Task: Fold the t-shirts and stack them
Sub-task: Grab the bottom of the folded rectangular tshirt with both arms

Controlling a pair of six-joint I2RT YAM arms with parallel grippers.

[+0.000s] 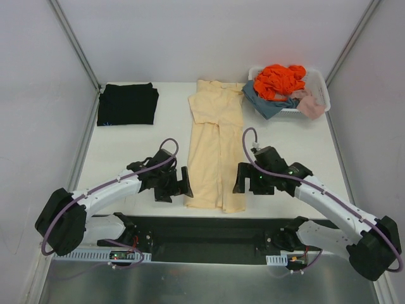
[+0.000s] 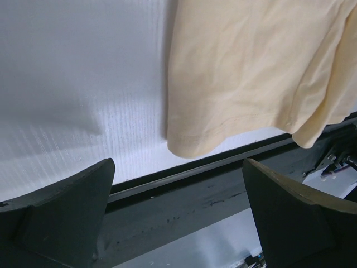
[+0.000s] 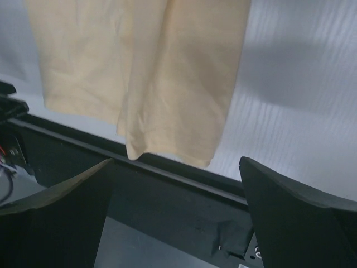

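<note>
Left pincer [image 1: 176,188] beside cream t-shirt [image 1: 215,145]; basket [image 1: 321,83] beyond

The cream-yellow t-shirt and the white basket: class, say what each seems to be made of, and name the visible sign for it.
Cream-yellow t-shirt: soft knit cloth, probably cotton jersey, matte. It lies limp with gentle creases, and the wrist views show a stitched hem. White basket: seemingly rigid plastic, smooth. It keeps straight walls around the clothes heaped in it.
</note>
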